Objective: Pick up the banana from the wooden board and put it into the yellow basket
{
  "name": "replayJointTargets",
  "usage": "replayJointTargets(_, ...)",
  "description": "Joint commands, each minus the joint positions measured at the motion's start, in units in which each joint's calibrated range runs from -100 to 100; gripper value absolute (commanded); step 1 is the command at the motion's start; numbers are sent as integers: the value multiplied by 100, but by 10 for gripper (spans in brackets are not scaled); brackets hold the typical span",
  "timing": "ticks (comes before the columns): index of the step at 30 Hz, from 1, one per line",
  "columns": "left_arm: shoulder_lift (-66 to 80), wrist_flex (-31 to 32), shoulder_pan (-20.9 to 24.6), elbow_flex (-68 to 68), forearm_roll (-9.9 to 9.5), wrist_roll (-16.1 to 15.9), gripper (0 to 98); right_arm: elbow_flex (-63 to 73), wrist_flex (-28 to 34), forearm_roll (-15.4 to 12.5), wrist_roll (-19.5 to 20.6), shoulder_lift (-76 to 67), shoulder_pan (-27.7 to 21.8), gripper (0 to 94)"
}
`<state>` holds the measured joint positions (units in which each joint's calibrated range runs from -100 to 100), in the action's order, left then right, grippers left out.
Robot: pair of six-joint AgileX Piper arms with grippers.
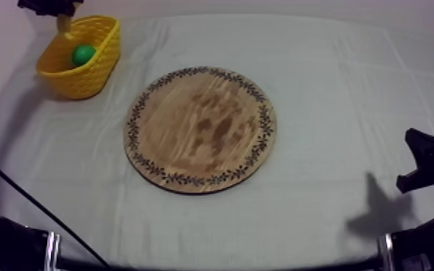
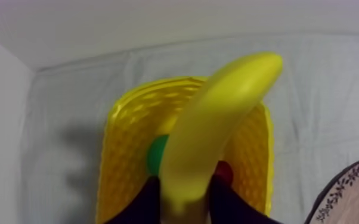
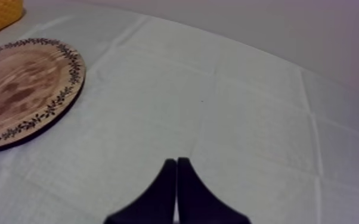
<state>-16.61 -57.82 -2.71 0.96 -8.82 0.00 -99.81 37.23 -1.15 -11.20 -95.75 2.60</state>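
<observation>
Left gripper: fingers clamped on the banana, held over the yellow basket (a green round toy lies inside). Right gripper: fingers pressed together, holding nothing, above the cloth.

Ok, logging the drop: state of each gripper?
Left gripper: shut on the banana, over the basket.
Right gripper: shut on nothing.

Creased grey-white cloth, plain pale wall behind
</observation>
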Motion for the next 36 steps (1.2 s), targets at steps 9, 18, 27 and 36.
replayJointTargets(9, -500, 183, 53, -69, -18, -79, 174, 3, 3, 0, -1, 0, 0, 3)
replayJointTargets(18, -470, 365, 48, -305, -26, 39, 545, 3, 3, 0, -1, 0, 0, 3)
replayJointTargets(27, -212, 449, 7, -421, 7, 57, 533, 3, 3, 0, -1, 0, 0, 3)
replayJointTargets(36, 917, 1001, 95, -1112, 216, -149, 62, 3, 3, 0, -1, 0, 0, 3)
